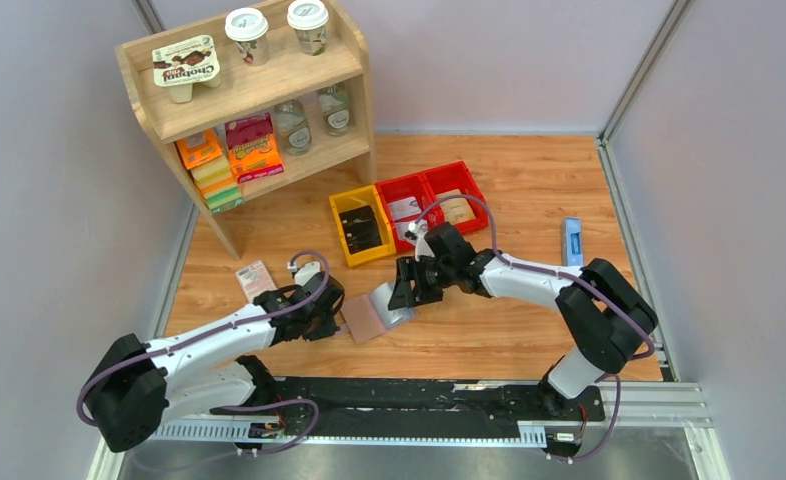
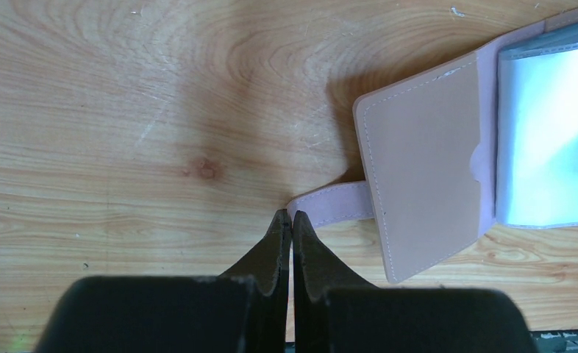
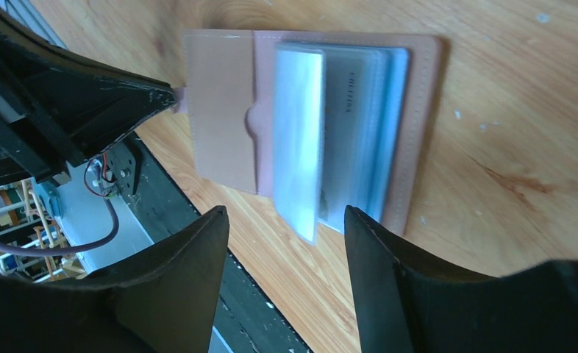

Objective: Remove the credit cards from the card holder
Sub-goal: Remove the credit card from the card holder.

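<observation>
The card holder [image 1: 367,320] lies open on the wooden table, pinkish-brown outside with clear blue-grey sleeves. In the right wrist view [image 3: 223,103] one sleeve [image 3: 299,140] stands up, and the credit cards [image 3: 356,132] show faintly inside the stacked sleeves. My left gripper [image 1: 336,320] is shut, its tips [image 2: 287,215] pinching the end of the holder's strap [image 2: 334,203] at the holder's left. My right gripper [image 1: 406,292] is open and empty, its jaws [image 3: 286,213] hovering over the holder's near edge, astride the raised sleeve.
A yellow bin [image 1: 361,226] and two red bins [image 1: 431,200] stand behind the holder. A wooden shelf [image 1: 254,100] of goods is at the back left. A pink-and-white packet [image 1: 255,280] lies at left, a narrow blue object [image 1: 572,242] at right. The black rail [image 1: 419,395] borders the near edge.
</observation>
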You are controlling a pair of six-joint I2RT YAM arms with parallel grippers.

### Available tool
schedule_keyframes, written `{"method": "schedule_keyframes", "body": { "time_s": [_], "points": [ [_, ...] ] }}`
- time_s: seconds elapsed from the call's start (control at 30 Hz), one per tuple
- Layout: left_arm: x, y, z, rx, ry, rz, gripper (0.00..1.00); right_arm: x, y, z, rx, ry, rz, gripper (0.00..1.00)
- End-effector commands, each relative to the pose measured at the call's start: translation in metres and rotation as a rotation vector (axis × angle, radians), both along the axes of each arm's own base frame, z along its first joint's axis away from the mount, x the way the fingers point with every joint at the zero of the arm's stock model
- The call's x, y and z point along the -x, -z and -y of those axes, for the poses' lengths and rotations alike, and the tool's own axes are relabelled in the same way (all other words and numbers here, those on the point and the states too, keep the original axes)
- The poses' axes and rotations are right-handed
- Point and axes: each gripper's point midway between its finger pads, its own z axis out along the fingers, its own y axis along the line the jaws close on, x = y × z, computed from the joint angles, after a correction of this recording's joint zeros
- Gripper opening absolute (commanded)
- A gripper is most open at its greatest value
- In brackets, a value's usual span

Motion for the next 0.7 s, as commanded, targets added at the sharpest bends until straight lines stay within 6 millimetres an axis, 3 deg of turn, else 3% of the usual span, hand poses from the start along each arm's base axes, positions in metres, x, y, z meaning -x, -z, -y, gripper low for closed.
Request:
{"method": "schedule_keyframes", "body": {
  "time_s": [0.0,0.43,0.67],
  "points": [
    [-0.002,0.002,0.0,-0.007,0.022,0.008,0.0,-0.008,-0.024,-0.022,-0.085,-0.03,0.049,0.61],
    [-0.011,-0.008,0.002,0.014,0.005,0.062,0.0,0.005,-0.021,-0.042,-0.073,-0.089,0.032,0.57],
    [-0.009,-0.007,0.002,0.019,0.006,0.058,0.0,0.019,-0.03,-0.064,-0.136,-0.166,0.009,0.57]
  ]
}}
